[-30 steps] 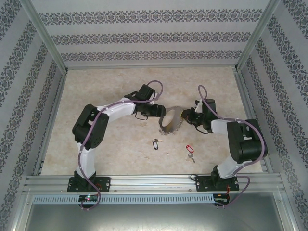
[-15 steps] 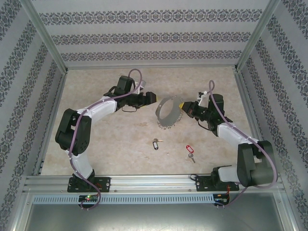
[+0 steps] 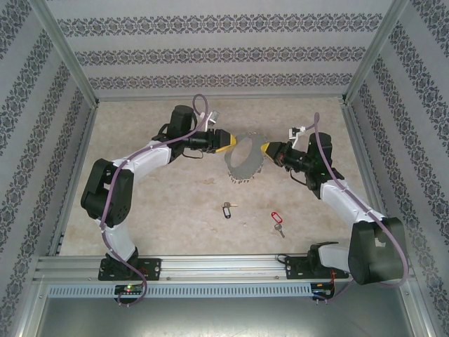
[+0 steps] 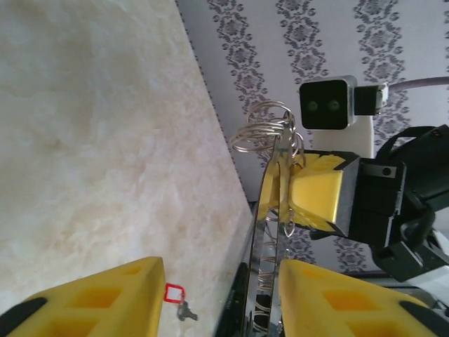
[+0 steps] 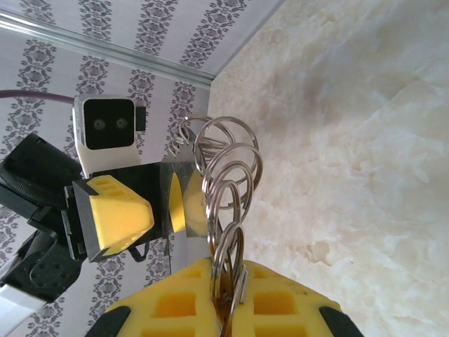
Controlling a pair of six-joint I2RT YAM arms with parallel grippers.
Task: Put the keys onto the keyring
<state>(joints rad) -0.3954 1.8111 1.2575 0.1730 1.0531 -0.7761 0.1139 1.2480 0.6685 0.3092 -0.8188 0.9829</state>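
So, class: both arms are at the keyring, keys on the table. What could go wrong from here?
1. The right pincer is shut on the keyring; the left pincer straddles it, jaws apart. Closing off-centre could twist it or pull it loose.
2. The small rings hang loose and could snag a pincer.
3. Both pincers are at the ring, so neither is free for the red-tagged key or the dark-tagged key on the table.

The keyring (image 4: 265, 267) runs off the lower edge.

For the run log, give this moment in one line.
right hand: shut on keyring, off table | left hand: open, straddling keyring | red key, dark key: on table, unthreaded
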